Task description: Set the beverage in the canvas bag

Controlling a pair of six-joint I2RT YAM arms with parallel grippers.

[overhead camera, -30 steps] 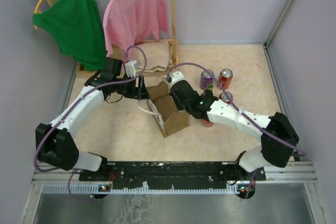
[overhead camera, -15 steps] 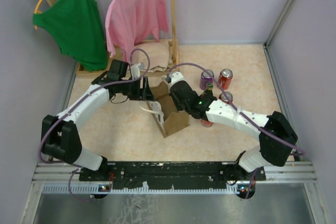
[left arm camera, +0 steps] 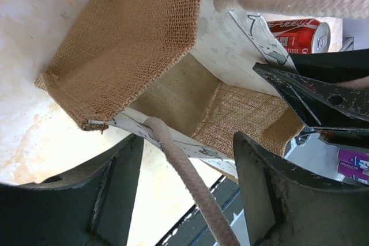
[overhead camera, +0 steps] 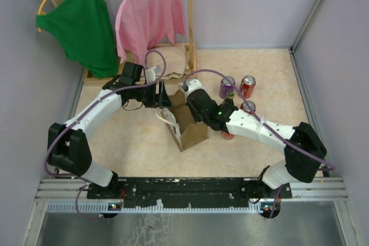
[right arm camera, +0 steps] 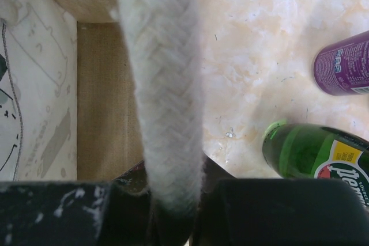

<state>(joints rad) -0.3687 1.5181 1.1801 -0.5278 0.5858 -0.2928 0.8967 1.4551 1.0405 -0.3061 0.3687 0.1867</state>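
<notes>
The tan canvas bag (overhead camera: pixel 189 124) stands open mid-table, its woven inside (left arm camera: pixel 184 93) empty. My right gripper (right arm camera: pixel 173 191) is shut on one white cord handle (right arm camera: pixel 164 84) at the bag's far rim. My left gripper (left arm camera: pixel 187 139) is open at the bag's left rim, with the other cord handle (left arm camera: pixel 193 185) running loose between its fingers. The beverages stand to the right of the bag: a purple can (overhead camera: pixel 226 86), a red can (overhead camera: pixel 248 86) and a green bottle (right arm camera: pixel 317 151), with further cans partly hidden by my right arm.
A wooden rack (overhead camera: pixel 190 27) at the back holds a green top (overhead camera: pixel 83 21) and a pink top (overhead camera: pixel 149 15). A folded beige cloth (overhead camera: pixel 170 61) lies on its base. Grey walls close the table at back and sides.
My left arm has swung right toward the bag, and its open jaws now straddle the near handle. The right arm and the bag have stayed put.
</notes>
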